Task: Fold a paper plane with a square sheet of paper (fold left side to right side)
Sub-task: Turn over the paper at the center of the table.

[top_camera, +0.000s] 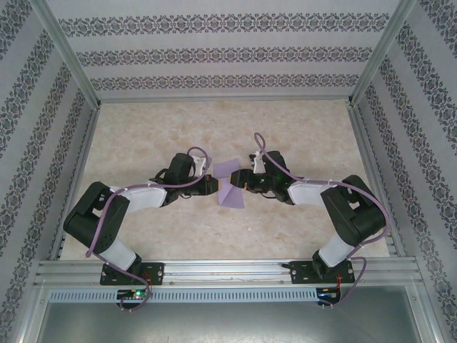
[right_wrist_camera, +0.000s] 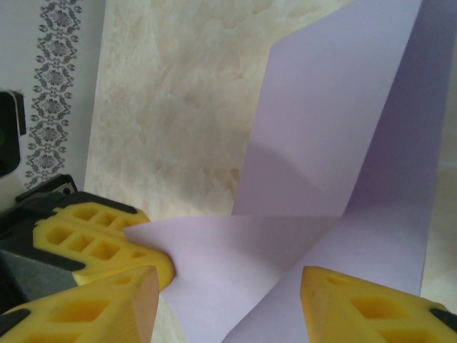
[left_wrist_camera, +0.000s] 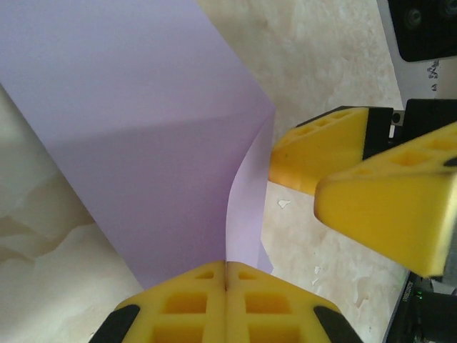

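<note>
The square sheet of paper (top_camera: 231, 194) is lilac and loosely folded, with flaps raised off the table between the two arms. My left gripper (left_wrist_camera: 227, 267) is shut on one edge of the sheet (left_wrist_camera: 143, 143), the paper rising straight out of its closed yellow fingertips. My right gripper (right_wrist_camera: 225, 309) is open, and a pointed flap of the sheet (right_wrist_camera: 235, 250) lies between its spread fingers without being clamped. In the right wrist view the left gripper's fingers (right_wrist_camera: 100, 239) pinch that flap's corner. In the top view the left gripper (top_camera: 214, 187) and right gripper (top_camera: 244, 182) face each other. A finished paper plane is out of view.
The beige marbled tabletop (top_camera: 228, 128) stretches behind the arms. Metal frame rails (top_camera: 228, 270) and patterned walls (top_camera: 228, 53) box it in. The right gripper's yellow fingers (left_wrist_camera: 385, 207) stand close beside the left gripper. Purple cables (top_camera: 178, 184) run along both arms.
</note>
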`<move>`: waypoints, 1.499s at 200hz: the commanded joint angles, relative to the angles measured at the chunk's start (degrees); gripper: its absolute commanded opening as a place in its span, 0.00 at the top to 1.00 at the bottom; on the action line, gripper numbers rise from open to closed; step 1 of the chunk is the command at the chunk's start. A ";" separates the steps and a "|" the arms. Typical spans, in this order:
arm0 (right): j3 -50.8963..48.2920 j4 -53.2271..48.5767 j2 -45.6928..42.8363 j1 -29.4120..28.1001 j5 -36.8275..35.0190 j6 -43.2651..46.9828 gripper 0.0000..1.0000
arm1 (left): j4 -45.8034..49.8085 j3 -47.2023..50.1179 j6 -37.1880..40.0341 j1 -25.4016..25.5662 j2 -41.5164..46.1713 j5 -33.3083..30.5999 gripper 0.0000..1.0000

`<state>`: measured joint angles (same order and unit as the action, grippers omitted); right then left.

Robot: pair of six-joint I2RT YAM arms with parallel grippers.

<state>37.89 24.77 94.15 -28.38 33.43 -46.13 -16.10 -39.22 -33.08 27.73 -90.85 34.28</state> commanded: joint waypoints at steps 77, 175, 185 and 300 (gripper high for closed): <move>4.63 10.58 8.48 -1.50 1.81 -3.95 0.48 | -2.44 0.98 -0.62 -0.56 -0.90 -2.28 0.96; 4.56 11.00 11.48 -2.57 -0.10 -4.33 0.56 | -2.61 1.43 -0.19 -0.52 -5.45 -4.83 0.83; 4.65 10.91 11.80 -2.75 -0.21 -4.32 0.57 | -2.62 1.43 -0.10 -0.53 -5.89 -4.85 0.82; 5.53 9.42 13.50 -3.78 -1.00 -3.79 0.67 | -1.83 0.99 0.83 -0.49 -7.50 -5.72 0.78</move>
<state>41.65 33.85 106.78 -31.29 33.06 -50.70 -16.51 -38.15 -33.47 27.73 -97.45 29.63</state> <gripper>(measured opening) 0.347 0.216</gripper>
